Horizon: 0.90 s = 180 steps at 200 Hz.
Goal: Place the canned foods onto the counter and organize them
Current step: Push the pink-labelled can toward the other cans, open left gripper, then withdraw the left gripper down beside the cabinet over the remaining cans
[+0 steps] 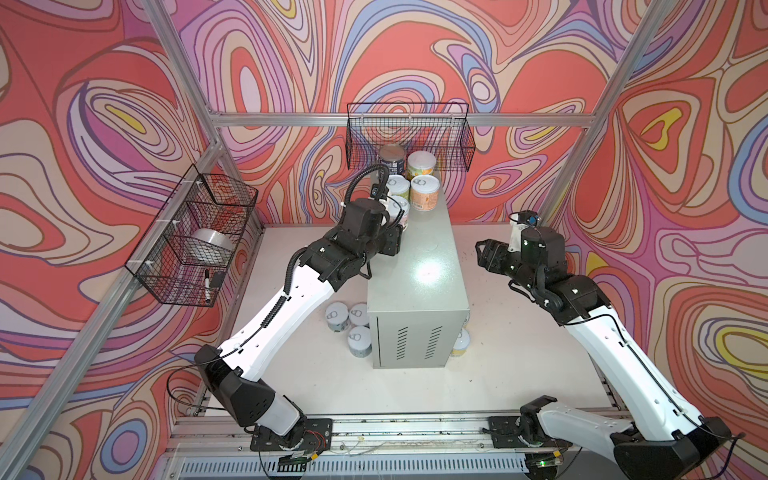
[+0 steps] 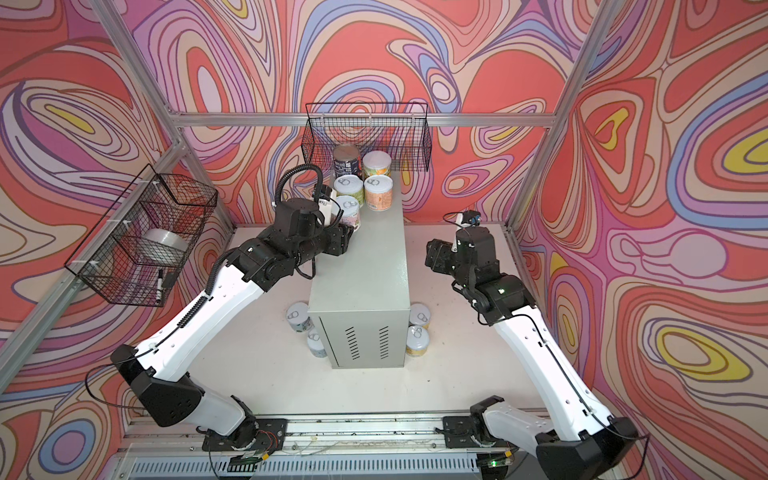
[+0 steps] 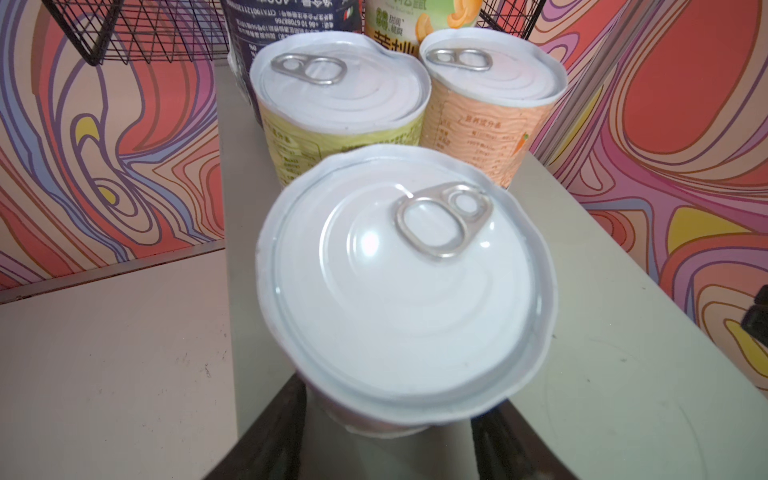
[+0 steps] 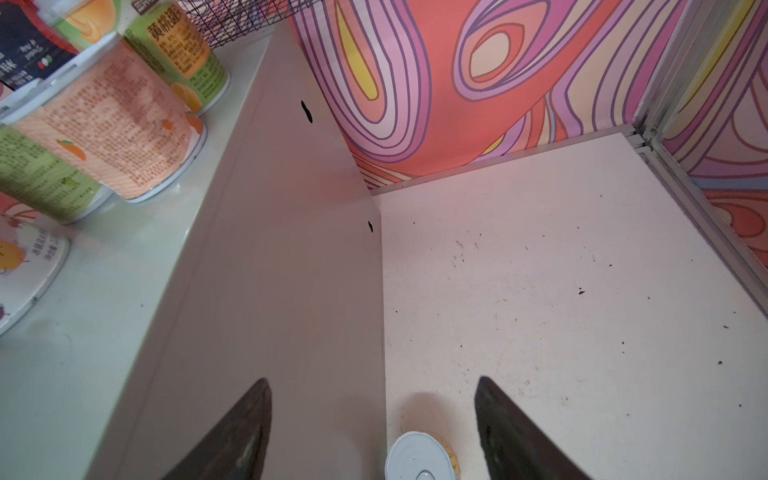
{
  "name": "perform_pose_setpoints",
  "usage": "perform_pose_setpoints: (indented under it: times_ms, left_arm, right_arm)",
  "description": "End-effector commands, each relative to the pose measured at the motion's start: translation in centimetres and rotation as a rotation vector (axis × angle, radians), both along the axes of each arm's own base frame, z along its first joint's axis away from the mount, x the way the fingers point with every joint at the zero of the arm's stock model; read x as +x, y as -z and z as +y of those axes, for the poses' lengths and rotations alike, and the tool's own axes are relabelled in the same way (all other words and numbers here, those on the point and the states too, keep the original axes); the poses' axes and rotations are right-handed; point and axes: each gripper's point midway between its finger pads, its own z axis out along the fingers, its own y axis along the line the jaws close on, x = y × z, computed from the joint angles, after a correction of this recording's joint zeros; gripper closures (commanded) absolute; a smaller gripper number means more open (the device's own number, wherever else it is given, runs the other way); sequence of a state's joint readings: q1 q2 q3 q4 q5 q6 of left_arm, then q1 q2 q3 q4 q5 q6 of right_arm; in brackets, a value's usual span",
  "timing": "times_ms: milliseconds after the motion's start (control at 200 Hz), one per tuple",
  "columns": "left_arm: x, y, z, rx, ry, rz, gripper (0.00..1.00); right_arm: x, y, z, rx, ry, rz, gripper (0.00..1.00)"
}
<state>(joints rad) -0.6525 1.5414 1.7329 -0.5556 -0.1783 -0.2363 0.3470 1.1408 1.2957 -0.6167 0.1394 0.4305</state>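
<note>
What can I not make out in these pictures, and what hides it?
Gripped can: left wrist view shows only the lid, which hides its label.
Cans right of the counter: mostly hidden behind it in a top view.
Navy can: cut off by left wrist view's edge.
Marker: too small in both top views.

Between the left fingers (image 3: 266,440) a gripped can (image 3: 399,282) sits over the counter (image 3: 623,332); beyond their tips two more cans (image 3: 340,95) stand side by side. Between the right fingers (image 4: 237,436), lower, a lone can (image 4: 419,457) stands on the tabletop (image 4: 540,291).
</note>
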Motion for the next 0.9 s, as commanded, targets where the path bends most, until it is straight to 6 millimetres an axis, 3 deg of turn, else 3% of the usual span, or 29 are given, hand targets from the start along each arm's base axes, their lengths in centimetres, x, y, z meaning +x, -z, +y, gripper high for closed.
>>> perform_pose_setpoints:
  times_ms: [0, 215, 295, 366, 476, 566, 711, 776, 896]
  left_arm:
    - [0.7, -0.6, -0.5, -0.015, 0.010, -0.015, 0.38]
    - [0.8, -0.1, 0.1, -0.002, -0.015, -0.008, 0.36]
    - [0.4, -0.5, 0.7, -0.007, -0.030, -0.013, 0.27]
    - [0.0, -1.2, 1.5, -0.003, -0.050, -0.027, 0.14]
    - [-0.8, -2.6, 2.6, 0.013, -0.063, -0.061, 0.03]
    - [-1.7, -4.2, 3.6, 0.033, -0.063, -0.061, 0.00]
    - [-3.2, -4.6, 4.4, 0.040, -0.052, -0.033, 0.00]
    - [-3.9, -3.7, 4.8, 0.058, -0.044, -0.006, 0.00]
    - [-5.6, -1.8, 7.4, 0.109, -0.103, 0.015, 0.00]
  right_arm:
    - [0.1, -0.2, -0.1, 0.002, -0.001, -0.018, 0.21]
    - [0.2, -0.3, 0.1, 0.010, -0.008, -0.016, 0.21]
    - [0.1, -0.4, 0.2, 0.014, -0.012, -0.012, 0.21]
    - [0.0, -0.7, 0.1, 0.015, -0.012, -0.016, 0.21]
    - [0.0, -0.6, 0.0, -0.003, -0.009, -0.007, 0.21]
    - [0.1, -0.4, 0.0, -0.032, -0.018, 0.027, 0.21]
    - [0.0, 2.0, -0.5, -0.067, -0.017, 0.129, 0.19]
    - [-0.2, 3.4, -0.5, -0.068, -0.020, 0.175, 0.18]
    - [-0.9, 5.6, -0.5, -0.024, 0.001, 0.227, 0.17]
